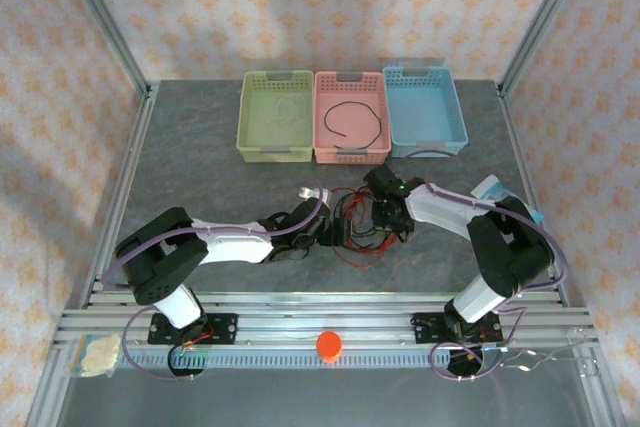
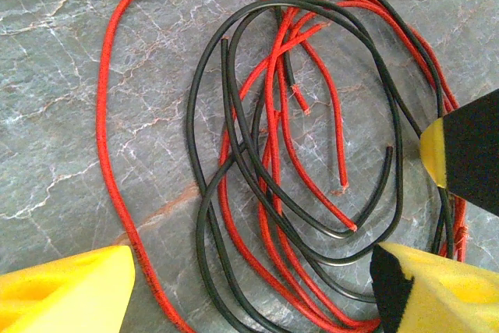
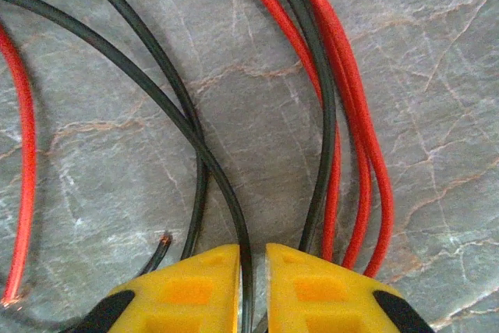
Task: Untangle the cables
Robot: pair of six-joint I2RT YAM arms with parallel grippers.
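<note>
A tangle of red and black cables [image 1: 362,229] lies on the grey table [image 1: 200,167] between the two arms. In the left wrist view the loops [image 2: 296,138] spread out under my left gripper [image 2: 253,294]. Its yellow fingers [image 2: 70,290] stand wide apart with nothing pinched between them. My right gripper [image 3: 252,271] is slightly open around a black cable [image 3: 195,138] that runs into the narrow gap between its fingers. Three red strands [image 3: 355,115] pass beside its right finger. In the top view the left gripper [image 1: 325,232] and right gripper [image 1: 385,212] flank the tangle.
Three baskets stand at the back. The green one [image 1: 248,117] holds a pale white cable [image 1: 283,112], the pink one [image 1: 322,117] a black cable [image 1: 350,127], and the third is blue [image 1: 424,112]. A small white part is mounted on the left gripper. An orange knob [image 1: 328,345] sits on the front rail.
</note>
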